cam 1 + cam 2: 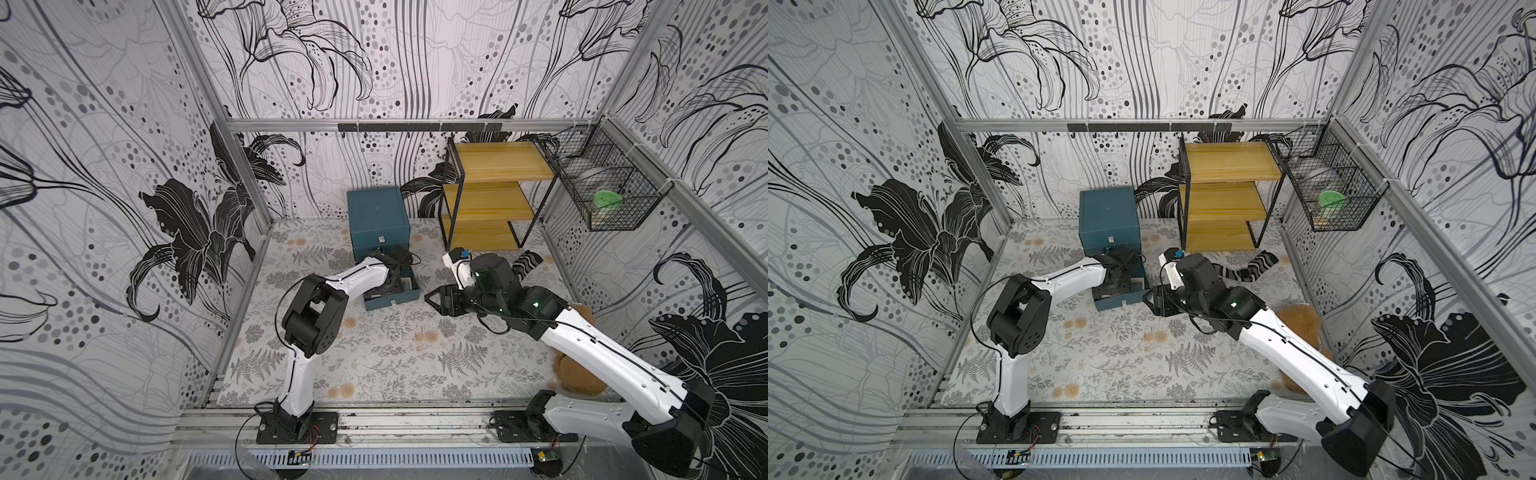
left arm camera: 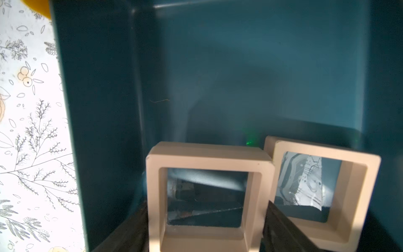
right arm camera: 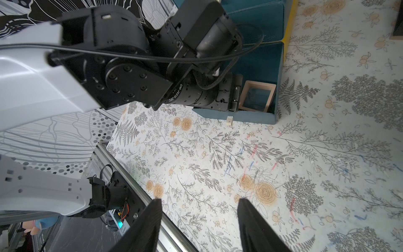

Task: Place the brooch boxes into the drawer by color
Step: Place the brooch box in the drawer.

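- Your left gripper [image 2: 207, 204] is down inside the pulled-out drawer [image 2: 218, 65], its fingers [image 2: 281, 222] flanking a pinkish-tan brooch box [image 2: 209, 157]; you cannot tell whether they clamp it or stand loose
- A second tan box [image 2: 357, 196] touches it at one corner, just behind one finger, so back out along the fingers' own line
- Your right gripper [image 3: 200, 199] hovers wide and empty over the table [image 3: 305, 152], near the drawer

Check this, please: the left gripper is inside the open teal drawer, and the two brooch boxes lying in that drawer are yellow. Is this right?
Not fully. The two brooch boxes are pale pinkish-tan, not yellow, as the left wrist view shows. The rest holds: the left gripper is inside the open teal drawer.
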### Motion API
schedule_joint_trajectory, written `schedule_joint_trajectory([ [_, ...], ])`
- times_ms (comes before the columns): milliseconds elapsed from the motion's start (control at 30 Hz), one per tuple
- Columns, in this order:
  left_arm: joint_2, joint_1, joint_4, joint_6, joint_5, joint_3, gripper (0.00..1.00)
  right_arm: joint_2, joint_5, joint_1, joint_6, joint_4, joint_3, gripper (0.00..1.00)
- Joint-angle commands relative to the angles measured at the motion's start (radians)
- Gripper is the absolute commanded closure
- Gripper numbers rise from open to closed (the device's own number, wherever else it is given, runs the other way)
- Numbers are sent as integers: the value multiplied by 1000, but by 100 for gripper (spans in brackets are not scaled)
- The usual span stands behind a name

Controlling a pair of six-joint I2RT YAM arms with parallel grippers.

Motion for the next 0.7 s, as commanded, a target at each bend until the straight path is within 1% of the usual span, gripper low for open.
schedule_joint_trajectory([
  [0, -4, 7, 23, 15, -4, 35, 17, 10, -13, -4, 13, 13, -23, 39],
  [133, -22, 8, 29, 14, -1, 35, 14, 13, -18, -3, 20, 22, -32, 37],
  [267, -48, 7, 27, 9, -11, 51, 15, 12, -17, -3, 26, 25, -33, 36],
  [367, -94, 7, 30, 3, -15, 68, 16, 15, -15, -4, 33, 31, -33, 37],
  [567, -260, -2, 79, -25, 39, 48, 23, 64, -36, -25, 82, 49, -41, 40],
  [667, -361, -1, 122, -24, 81, 32, 26, 123, -82, -63, 131, 70, -80, 46],
])
